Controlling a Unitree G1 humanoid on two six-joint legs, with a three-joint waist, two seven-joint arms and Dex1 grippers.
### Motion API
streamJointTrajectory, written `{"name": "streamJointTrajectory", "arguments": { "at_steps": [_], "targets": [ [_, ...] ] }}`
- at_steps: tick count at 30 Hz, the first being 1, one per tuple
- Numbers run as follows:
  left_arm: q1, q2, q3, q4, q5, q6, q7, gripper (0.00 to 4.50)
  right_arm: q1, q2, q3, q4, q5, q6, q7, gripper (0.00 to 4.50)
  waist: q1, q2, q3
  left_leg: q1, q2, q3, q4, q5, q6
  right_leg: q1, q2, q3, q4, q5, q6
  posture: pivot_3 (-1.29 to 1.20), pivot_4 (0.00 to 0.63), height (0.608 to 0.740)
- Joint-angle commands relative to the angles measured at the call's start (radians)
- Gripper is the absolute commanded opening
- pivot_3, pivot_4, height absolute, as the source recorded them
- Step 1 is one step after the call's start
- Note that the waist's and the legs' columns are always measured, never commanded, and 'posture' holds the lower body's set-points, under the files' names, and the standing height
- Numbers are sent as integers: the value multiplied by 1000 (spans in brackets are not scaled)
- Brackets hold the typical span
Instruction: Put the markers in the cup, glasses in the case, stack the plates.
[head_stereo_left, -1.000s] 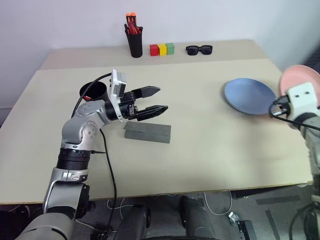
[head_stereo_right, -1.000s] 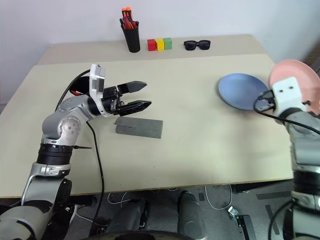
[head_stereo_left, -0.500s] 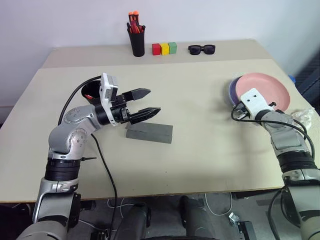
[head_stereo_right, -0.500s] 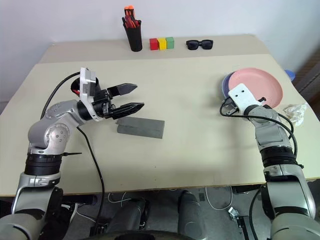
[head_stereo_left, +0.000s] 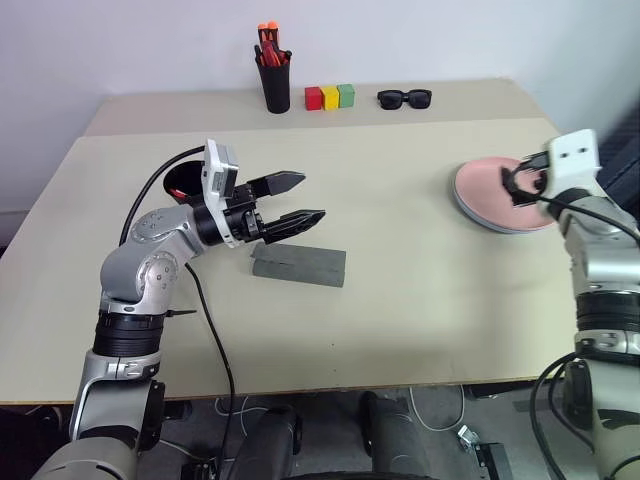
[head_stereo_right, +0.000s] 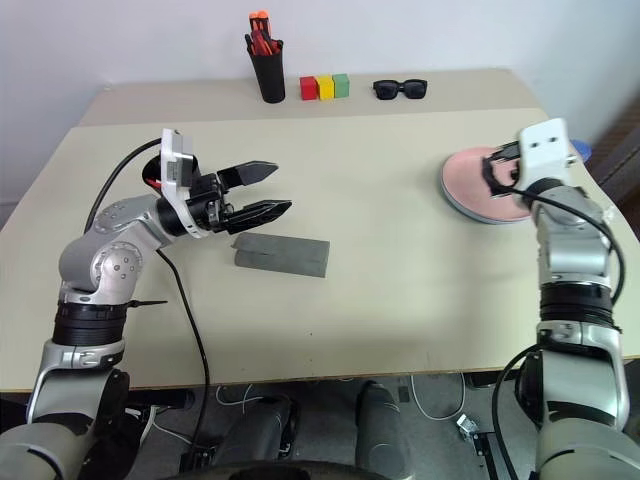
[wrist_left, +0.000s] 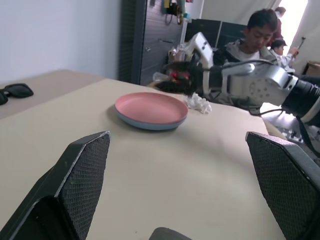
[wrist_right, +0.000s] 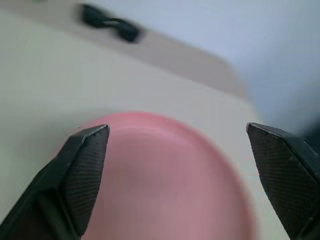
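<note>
The pink plate (head_stereo_left: 482, 192) lies on top of the light blue plate (wrist_left: 150, 124), whose rim shows underneath, at the table's right side. My right gripper (head_stereo_left: 513, 183) hovers open just above the pink plate's near right part, holding nothing. The grey case (head_stereo_left: 298, 265) lies shut at centre left. My left gripper (head_stereo_left: 312, 196) hangs open above its left end, empty. Behind the left arm stands the black cup (head_stereo_left: 186, 180), with a red-orange tip showing inside. The glasses are at the table's far edge.
A black pen holder (head_stereo_left: 274, 78) with orange-red pens, coloured blocks (head_stereo_left: 330, 97) and black sunglasses (head_stereo_left: 404, 98) line the table's far edge. A crumpled white scrap (wrist_left: 200, 103) lies beside the plates. People (wrist_left: 260, 30) sit beyond the table's right side.
My right gripper carried the pink plate from the right edge onto the blue plate, opened and let it go. The left arm has barely moved.
</note>
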Motion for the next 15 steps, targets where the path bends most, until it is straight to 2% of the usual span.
{"name": "streamJointTrajectory", "arguments": {
  "at_steps": [1, 6, 15],
  "targets": [
    [-15, 0, 10, -15, -15, -10, -7, 4500, 12, -59, -41, 50, -50, -12, -97, 4471, -2, 0, 0, 0, 0, 0, 0, 0, 0, 0, 0, 0, 0, 0, 0, 0, 150, 740],
    [-16, -1, 1, -18, -11, -9, -10, 4500, -12, -89, -93, 222, -54, 40, -226, 4471, -9, 0, 0, 1, 0, 1, 0, 0, 0, 0, 0, 0, 0, 0, 0, 0, 150, 740],
    [-13, 9, 3, -35, -17, 2, -4, 4500, -109, -83, -119, 539, 12, 25, -198, 4471, -11, 0, 0, 1, 0, 2, 0, 0, 0, 1, 0, 1, 0, 0, 0, 0, 150, 740]
  ]
}}
